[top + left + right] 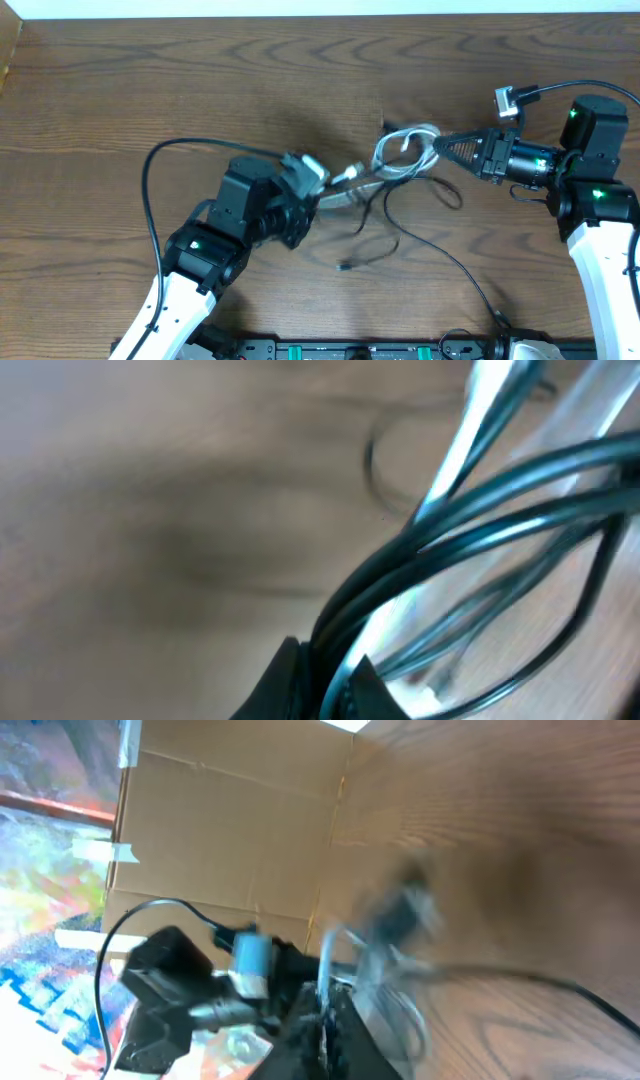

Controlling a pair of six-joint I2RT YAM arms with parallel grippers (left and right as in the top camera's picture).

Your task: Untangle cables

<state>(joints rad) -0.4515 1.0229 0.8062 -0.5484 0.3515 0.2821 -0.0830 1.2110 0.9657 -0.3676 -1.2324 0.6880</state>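
The cables (400, 158) hang in a tangle above mid-table: whitish loops on the right, and thin black cords trailing toward the front, one ending in a small plug tip (345, 266). My left gripper (322, 184) is shut on the tangle's left end. In the left wrist view several black cords (470, 510) and a pale strand run out from between its jaws (325, 682). My right gripper (437, 146) points left and is shut on the whitish loops. A pale strand (325, 955) rises from its pinched jaws (325, 1032) in the blurred right wrist view.
Thick black robot wires arc off both arms, and one loops past a grey connector (507, 101) at the right. A cardboard sheet (230, 840) stands beyond the table's left edge. A black rail (380, 350) runs along the front edge.
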